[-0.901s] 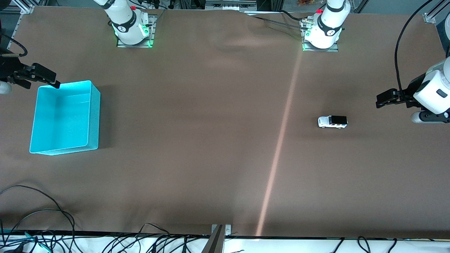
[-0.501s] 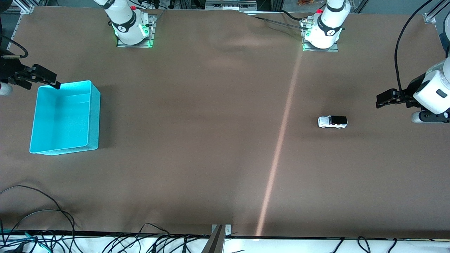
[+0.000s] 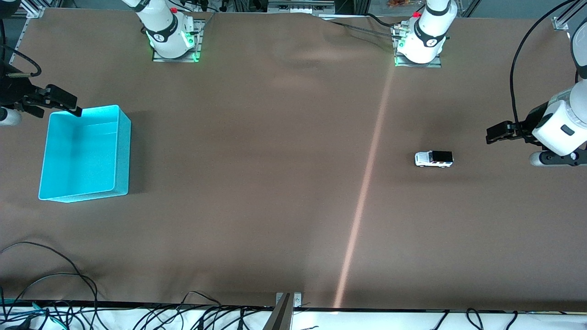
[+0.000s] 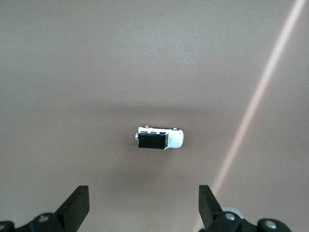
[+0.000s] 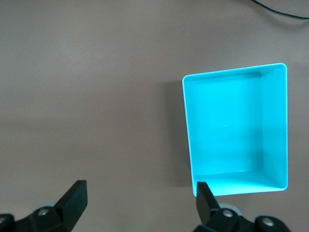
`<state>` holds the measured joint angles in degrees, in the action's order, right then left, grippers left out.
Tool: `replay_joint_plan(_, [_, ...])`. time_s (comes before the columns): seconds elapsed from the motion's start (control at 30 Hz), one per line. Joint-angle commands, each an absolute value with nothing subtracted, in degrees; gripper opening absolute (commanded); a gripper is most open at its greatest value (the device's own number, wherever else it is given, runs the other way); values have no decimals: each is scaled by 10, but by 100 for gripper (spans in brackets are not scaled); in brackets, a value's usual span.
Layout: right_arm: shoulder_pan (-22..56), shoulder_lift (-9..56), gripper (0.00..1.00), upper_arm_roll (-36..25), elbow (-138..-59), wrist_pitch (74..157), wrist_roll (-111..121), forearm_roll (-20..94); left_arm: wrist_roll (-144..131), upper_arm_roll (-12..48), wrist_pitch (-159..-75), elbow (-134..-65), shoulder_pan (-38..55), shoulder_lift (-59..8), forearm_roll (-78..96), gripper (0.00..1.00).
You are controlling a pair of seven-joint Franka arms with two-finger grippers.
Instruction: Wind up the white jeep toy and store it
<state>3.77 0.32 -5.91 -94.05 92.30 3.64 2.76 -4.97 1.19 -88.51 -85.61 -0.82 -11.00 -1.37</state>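
The white jeep toy (image 3: 434,159) with its black roof stands on its wheels on the brown cloth, toward the left arm's end of the table. My left gripper (image 3: 491,133) hangs open over the cloth beside the jeep, clear of it. In the left wrist view the jeep (image 4: 159,138) lies ahead of the open left gripper (image 4: 144,195), with nothing between the fingers. The turquoise bin (image 3: 124,151) is empty at the right arm's end. My right gripper (image 3: 69,105) is open over the bin's farther corner. The right wrist view shows the bin (image 5: 236,130) next to the open right gripper (image 5: 140,192).
A pale streak of light (image 3: 364,183) crosses the cloth between the bin and the jeep. Loose black cables (image 3: 55,275) lie along the table edge nearest the camera. The two arm bases (image 3: 172,36) (image 3: 419,39) stand at the farthest edge.
My left gripper has shifted a little toward the jeep and dipped slightly. The right gripper has nudged slightly over the bin's corner. Jeep and bin have not moved.
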Motion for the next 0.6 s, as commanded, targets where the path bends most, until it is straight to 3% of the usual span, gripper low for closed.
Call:
replay_joint_plan(0.0, [41,4,100,-58,-926,915,43,23,-105,6,-882,-856,-9,-117,-4,100])
replay_joint_plan(0.57, [43,5,100,-58,-916,910,43,28,-479,6,-889,-860,-11,-181,-4,100])
